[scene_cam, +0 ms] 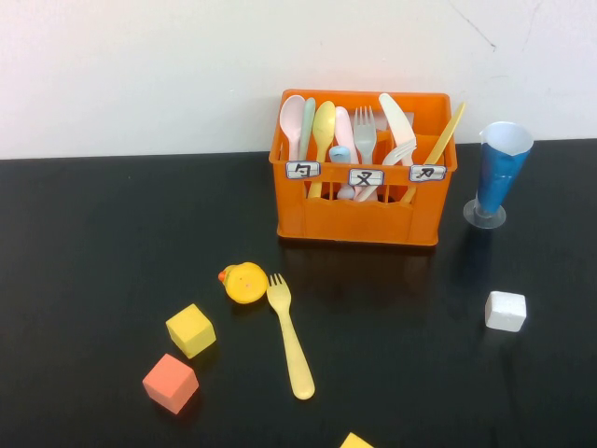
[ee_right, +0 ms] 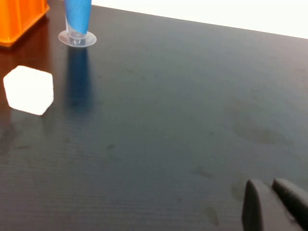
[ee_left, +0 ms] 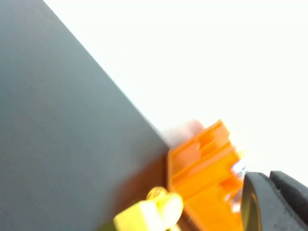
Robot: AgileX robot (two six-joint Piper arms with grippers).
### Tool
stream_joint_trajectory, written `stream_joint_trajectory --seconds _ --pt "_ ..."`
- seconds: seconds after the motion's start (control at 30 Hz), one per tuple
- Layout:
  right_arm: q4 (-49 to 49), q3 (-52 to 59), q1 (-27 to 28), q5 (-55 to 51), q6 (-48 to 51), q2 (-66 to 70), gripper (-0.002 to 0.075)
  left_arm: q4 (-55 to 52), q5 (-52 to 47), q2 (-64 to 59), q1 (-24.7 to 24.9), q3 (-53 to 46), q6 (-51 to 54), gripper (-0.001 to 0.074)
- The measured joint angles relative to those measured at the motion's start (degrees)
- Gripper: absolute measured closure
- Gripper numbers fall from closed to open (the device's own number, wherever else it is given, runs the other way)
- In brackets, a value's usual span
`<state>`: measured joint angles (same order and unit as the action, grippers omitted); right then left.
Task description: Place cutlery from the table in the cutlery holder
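Neither pincer appears in the high view; each shows only as a dark tip at the corner of its own wrist picture. The left pincer [ee_left: 274,202] hangs off to the side of the orange cutlery holder [ee_left: 204,163], the right pincer [ee_right: 274,204] high over bare desk [ee_right: 192,120], well apart from the white block [ee_right: 29,89] and blue cone cup [ee_right: 77,17]. Both carry nothing, and the tips look close together, though I cannot tell their exact gap.

The pale yellow fork [scene_cam: 290,334] lies flat on the desk in front of the holder [scene_cam: 359,205], tines toward it, just beside a yellow duck toy [scene_cam: 244,282]. It looks like light, stiff, smooth plastic, likely to skid on the glossy top or pivot in a loose hold. Mid-handle seems the best place to grip, clear of the duck, across its narrow width. The yellow cube [scene_cam: 191,330] and orange cube [scene_cam: 171,383] sit apart.
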<state>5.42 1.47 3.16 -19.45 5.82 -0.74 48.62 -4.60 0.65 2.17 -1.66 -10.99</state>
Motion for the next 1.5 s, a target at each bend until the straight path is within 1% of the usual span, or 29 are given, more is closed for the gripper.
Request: stream_joint_trajectory --seconds 0.1,0.23,0.33,0.43,0.53,0.67,0.8,0.83,0.9,0.97,1.07,1.13,1.2,1.3,1.5 --pt "0.00 0.00 0.00 0.00 0.00 0.00 0.0695 3.01 2.54 0.00 0.00 0.00 -0.08 0.0736" --pt "0.00 0.00 0.00 0.00 0.00 0.00 0.0695 5.62 3.40 0.00 0.00 0.00 -0.08 0.0736" --pt "0.00 0.00 0.00 0.00 0.00 0.00 0.0695 5.97 1.50 0.00 0.00 0.00 0.05 0.0736" --pt "0.00 0.00 0.00 0.00 0.00 0.00 0.0695 5.97 -2.42 0.00 0.00 0.00 3.16 0.0736" --pt "0.00 0.00 0.00 0.00 0.00 0.00 0.0695 3.57 -9.92 -0.51 0.00 3.75 7.75 0.0736" --pt "0.00 0.00 0.00 0.00 0.00 0.00 0.0695 -9.42 -23.66 -9.10 0.00 16.09 9.68 0.0736" --pt "0.00 0.00 0.00 0.00 0.00 0.00 0.0695 -24.74 -46.37 -21.81 0.00 31.36 12.97 0.0736" --pt "0.00 0.00 0.00 0.00 0.00 0.00 0.0695 -26.94 -51.89 -24.34 0.00 34.55 13.59 0.0736" --pt "0.00 0.00 0.00 0.00 0.00 0.00 0.0695 -29.04 -57.85 -27.21 0.00 37.88 14.10 0.0736" --pt "0.00 0.00 0.00 0.00 0.00 0.00 0.0695 -29.46 -58.32 -26.98 0.00 38.77 14.47 0.0736" --pt "0.00 0.00 0.00 0.00 0.00 0.00 0.0695 -30.26 -53.68 -23.51 0.00 39.13 13.99 0.0736" --pt "0.00 0.00 0.00 0.00 0.00 0.00 0.0695 -32.78 -51.67 -21.70 0.00 39.51 11.48 0.0736" --pt "0.00 0.00 0.00 0.00 0.00 0.00 0.0695 -35.08 -51.80 -21.69 0.00 39.59 9.40 0.0736" --pt "0.00 0.00 0.00 0.00 0.00 0.00 0.0695 -36.91 -55.03 -24.40 0.00 39.59 8.46 0.0736" --pt "0.00 0.00 0.00 0.00 0.00 0.00 0.0696 -37.56 -59.98 -34.07 0.00 39.59 9.79 0.0736"
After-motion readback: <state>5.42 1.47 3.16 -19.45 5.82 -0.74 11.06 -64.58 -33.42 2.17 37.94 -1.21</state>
